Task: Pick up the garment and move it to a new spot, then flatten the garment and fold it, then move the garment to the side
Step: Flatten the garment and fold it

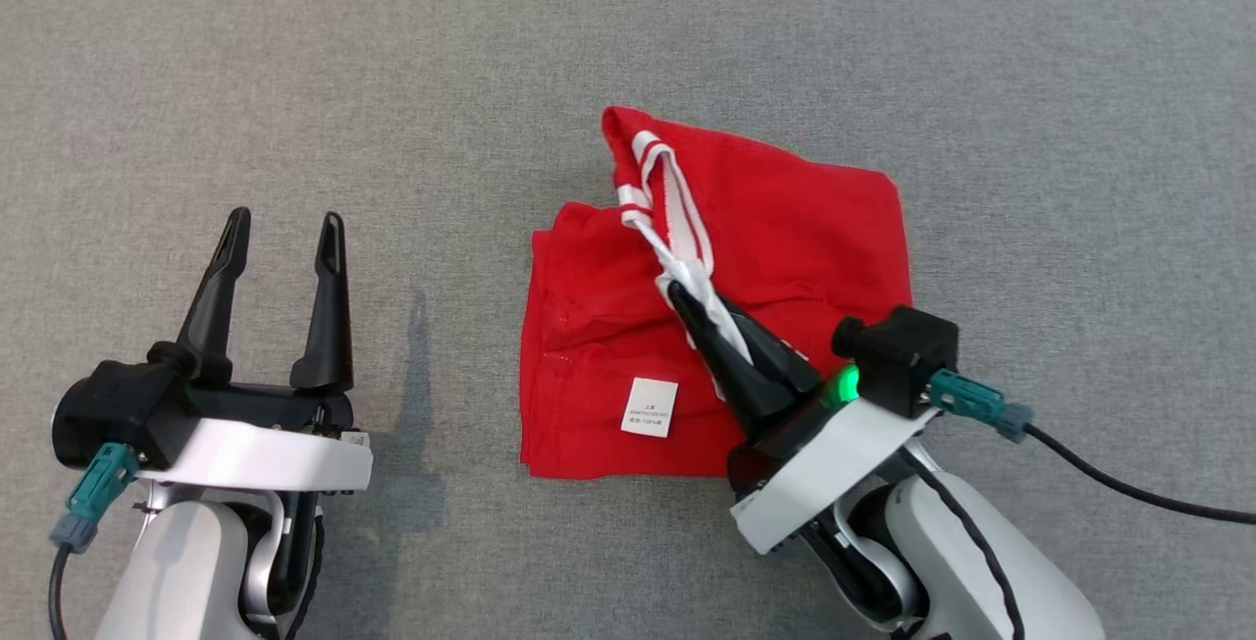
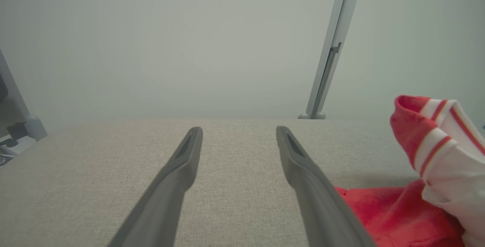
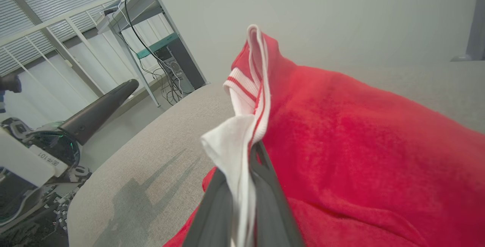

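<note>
**A:** What does the right gripper (image 1: 684,298) have?

**B:** Its fingers are closed on the garment's (image 1: 805,247) white striped trim (image 1: 677,218). The trim is pinched between them and raised off the red cloth below. The rest of the garment lies roughly folded on the table (image 1: 294,80), with its label (image 1: 651,407) face up near the front edge.

**A:** And the left gripper (image 1: 285,228)?

**B:** It's wide open and holds nothing. It hovers well apart from the garment, off to its left.

**A:** What's the step, then?

**B:** I'd judge it's a fold or a smoothing pull, led by the trim. To do it well, carry the trim low in one even sweep, so the layers underneath don't drag or bunch. The grip is only on a thin edge, so a sharp tug could slip it free.

**A:** Where is the cloth relative to the right gripper?

**B:** Underneath it. The fingers reach in over the near right corner and the tips sit about mid-garment. From there the trim runs up and away toward the far edge.
</note>
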Robot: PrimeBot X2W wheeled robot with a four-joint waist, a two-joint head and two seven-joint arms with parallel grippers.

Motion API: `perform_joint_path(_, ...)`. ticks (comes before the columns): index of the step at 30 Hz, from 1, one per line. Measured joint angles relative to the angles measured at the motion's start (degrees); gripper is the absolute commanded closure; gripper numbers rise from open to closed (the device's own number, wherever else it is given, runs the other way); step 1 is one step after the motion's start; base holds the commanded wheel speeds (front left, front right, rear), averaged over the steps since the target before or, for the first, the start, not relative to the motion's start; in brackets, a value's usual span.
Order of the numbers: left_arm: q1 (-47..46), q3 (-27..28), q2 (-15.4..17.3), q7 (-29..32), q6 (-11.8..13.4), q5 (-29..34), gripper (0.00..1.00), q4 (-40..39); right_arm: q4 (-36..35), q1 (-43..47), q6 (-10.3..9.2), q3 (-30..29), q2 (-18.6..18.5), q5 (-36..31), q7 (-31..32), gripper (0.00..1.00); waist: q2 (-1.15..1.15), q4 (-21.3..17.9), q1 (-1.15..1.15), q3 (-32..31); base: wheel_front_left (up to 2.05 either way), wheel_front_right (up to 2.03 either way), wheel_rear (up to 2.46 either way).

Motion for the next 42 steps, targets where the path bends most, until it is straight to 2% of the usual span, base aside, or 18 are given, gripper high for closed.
perform_joint_path(7, -0.4, -0.7, -0.9, 0.0, -0.7, 0.6, 0.0, 1.0, 5.9, -4.1, 0.0, 6.1, 0.0, 5.7, -3.6, 1.0, 0.0, 1.0, 0.0, 0.1, 0.0, 0.0, 0.0)
perform_joint_path(8, -0.4, -0.8, -1.0, 0.0, -0.9, 0.7, 0.0, 1.1, 6.8, -4.8, 0.0, 7.0, 0.0, 6.2, -3.9, 0.84, 0.0, 1.0, 0.0, 0.1, 0.0, 0.0, 0.0)
perform_joint_path(9, -0.4, -0.9, -1.1, 0.0, -0.9, 0.8, 0.0, 1.2, 7.2, -5.3, 0.0, 7.7, 0.0, 7.2, -4.6, 0.53, 0.0, 1.1, 0.0, 0.0, 0.0, 0.0, 0.0)
perform_joint_path(10, -0.5, -1.0, -1.2, 0.0, -0.9, 0.9, 0.0, 1.2, 7.5, -5.6, 0.0, 8.3, 0.0, 8.1, -5.2, 0.0, 0.0, 1.1, 0.0, 0.1, 0.0, 0.0, 0.0)
perform_joint_path(15, -0.6, -1.0, -1.4, 0.0, -0.9, 1.3, 0.0, 1.4, 6.7, -7.3, 0.0, 9.6, 0.0, 11.2, -8.1, 0.0, 0.0, 0.8, 0.0, 0.0, 0.0, 0.0, 0.0)
perform_joint_path(20, -0.5, -0.8, -1.5, 0.0, -0.8, 1.6, 0.0, 1.2, 1.7, -7.7, 0.0, 6.9, 0.1, 12.8, -9.5, 0.0, 0.0, 0.0, 0.0, -0.4, 0.0, 0.0, 0.0)
perform_joint_path(22, -0.2, -0.8, -1.5, 0.0, -0.5, 1.7, 0.0, 1.1, -0.9, -7.7, 0.0, 3.7, 0.1, 12.3, -9.8, 0.0, 0.0, -0.4, 0.0, -0.7, 0.0, 0.0, 0.0)
perform_joint_path(27, 0.4, -0.2, -1.3, 0.0, 0.5, 2.0, 0.0, 0.6, -6.3, -5.3, 0.0, -7.8, -0.3, 5.3, -9.8, 0.0, 0.0, -1.5, 0.0, -1.7, 0.0, 0.0, 0.0)
perform_joint_path(34, 1.7, 0.1, -1.0, 0.3, 1.6, 2.0, 0.0, -0.2, -10.7, 1.9, 0.0, -22.2, -3.8, -3.9, -6.4, 0.0, 0.0, -2.4, 0.0, -3.6, 0.0, 0.0, 0.0)
perform_joint_path(39, 3.4, 0.0, -0.5, 0.8, 2.2, 2.1, 0.0, -1.0, -11.5, 8.7, 0.0, -29.6, -6.5, -9.1, -5.0, 0.0, 0.0, -2.8, 0.0, -5.2, 0.0, 0.0, 0.0)
perform_joint_path(42, 4.1, -0.1, -0.3, 1.1, 2.5, 2.2, 0.0, -1.4, -11.5, 11.2, 0.01, -31.7, -7.2, -10.8, -4.5, 0.0, 0.0, -3.0, 0.0, -5.9, 0.0, 0.0, 0.0)
